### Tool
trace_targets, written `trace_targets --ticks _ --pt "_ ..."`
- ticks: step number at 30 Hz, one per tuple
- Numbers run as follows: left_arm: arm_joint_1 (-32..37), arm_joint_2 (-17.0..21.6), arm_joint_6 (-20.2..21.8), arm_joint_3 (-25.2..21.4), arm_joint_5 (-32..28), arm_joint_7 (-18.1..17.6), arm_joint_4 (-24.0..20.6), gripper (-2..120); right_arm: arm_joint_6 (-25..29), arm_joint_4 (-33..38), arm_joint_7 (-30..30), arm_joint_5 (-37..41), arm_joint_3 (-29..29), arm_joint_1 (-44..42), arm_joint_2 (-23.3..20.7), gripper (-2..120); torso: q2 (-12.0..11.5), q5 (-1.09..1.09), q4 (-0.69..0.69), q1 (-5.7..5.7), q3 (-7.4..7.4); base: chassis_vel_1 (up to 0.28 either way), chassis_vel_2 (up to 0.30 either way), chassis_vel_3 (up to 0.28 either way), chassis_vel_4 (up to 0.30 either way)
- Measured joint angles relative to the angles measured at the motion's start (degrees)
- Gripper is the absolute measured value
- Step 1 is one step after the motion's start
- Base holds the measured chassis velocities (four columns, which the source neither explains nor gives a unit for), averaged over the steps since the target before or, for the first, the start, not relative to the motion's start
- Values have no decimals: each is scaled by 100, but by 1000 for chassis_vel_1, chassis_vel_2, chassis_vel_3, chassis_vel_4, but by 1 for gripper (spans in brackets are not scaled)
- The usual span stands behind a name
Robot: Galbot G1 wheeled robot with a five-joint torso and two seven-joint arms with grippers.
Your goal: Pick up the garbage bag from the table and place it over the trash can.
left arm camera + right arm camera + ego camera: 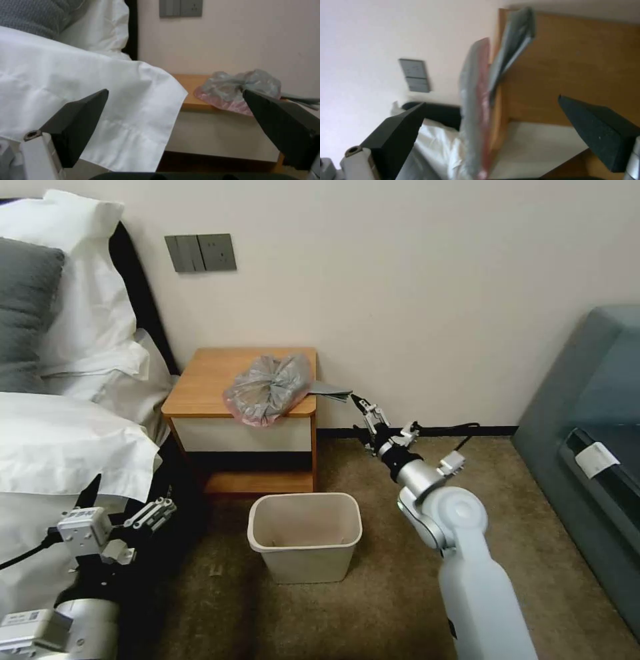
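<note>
The garbage bag [270, 388] lies crumpled on the table [200, 380], grey with a pinkish edge hanging over the front edge. A flat grey folded strip [331, 392] juts from it past the table's right side. My right gripper [363, 421] hovers open just right of that strip, apart from it; in the right wrist view its open gripper [491, 100] faces the bag [471, 105] and strip [515, 45]. The beige trash can [305, 537] stands on the carpet in front of the table. My left gripper [123, 501] is open, low by the bed, its open gripper [175, 90] facing the bag [230, 86].
A bed with white sheets [60, 447] and pillows [87, 313] adjoins the table's left side, close to my left arm. A grey-green upholstered piece [587, 447] stands at the right. A switch plate [200, 252] is on the wall. Carpet lies open around the bin.
</note>
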Motion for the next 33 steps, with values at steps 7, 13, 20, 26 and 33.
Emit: trace_targets --ticks 7,13,20,26,33 --pt "-24 -9 -10 -32 -222 33 1 100 36 -977 -538 -394 -38 465 104 100 0 0 -1 0 0 0 0 0 0" --pt "-27 -49 -43 -17 -261 57 1 100 83 -1468 -763 -531 -68 809 146 100 0 0 0 0 0 0 0 0 0" --pt "-37 -58 -101 -22 -273 96 21 100 167 -2073 -960 -692 -49 1335 179 100 0 0 -1 0 -1 0 0 0 0" --pt "-38 -60 -143 -26 -266 96 49 100 220 -2422 -1073 -857 -63 1602 214 100 0 0 0 0 0 0 0 0 0" --pt "-41 -98 -169 -25 -235 96 52 100 322 -2846 -1196 -1022 -70 1910 283 100 0 -1 0 0 0 0 0 0 0"
